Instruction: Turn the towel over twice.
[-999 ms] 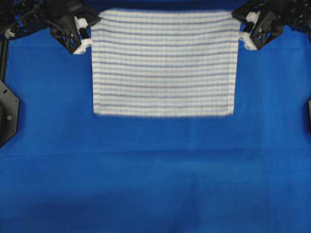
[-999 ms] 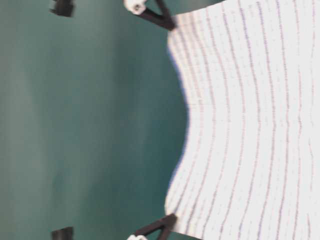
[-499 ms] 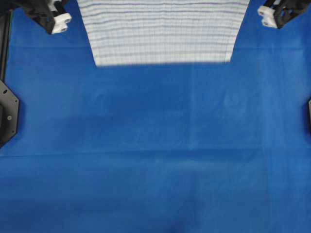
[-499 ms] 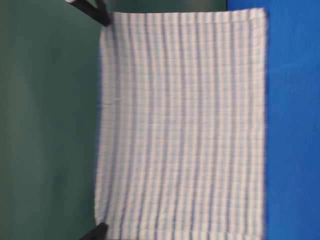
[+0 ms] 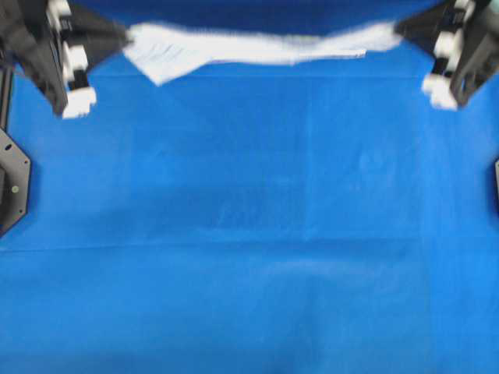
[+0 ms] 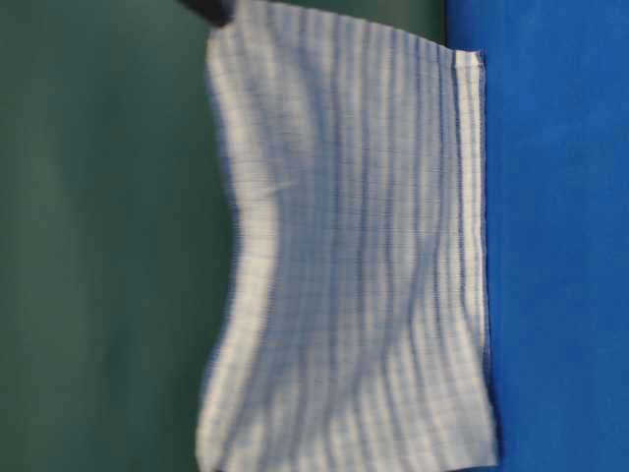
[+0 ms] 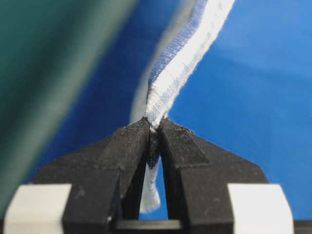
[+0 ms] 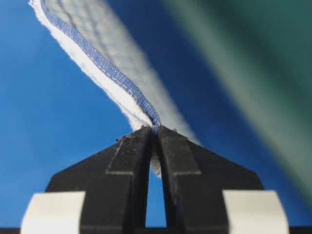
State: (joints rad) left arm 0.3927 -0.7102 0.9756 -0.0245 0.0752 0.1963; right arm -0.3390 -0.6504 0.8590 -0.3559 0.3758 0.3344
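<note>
Two pincers hold the towel (image 5: 234, 48) by its top corners, stretched between them at the far edge of the table (image 5: 249, 234). On the left, the left pincer (image 7: 155, 127) is clamped tight on a corner hem, the cloth running away from its tips. A second ago the towel faced the overhead view as a broad striped sheet; now it shows there as a thin white band, seen nearly edge-on, so it has been lifted and carried back. In the table-level view it hangs as a full sheet, its lower hem at or just above the blue surface. On the right, the right pincer (image 8: 155, 130) is likewise closed hard on the other corner. Judging by this, a flip is mid-swing, the cloth not yet laid down on its other face.
</note>
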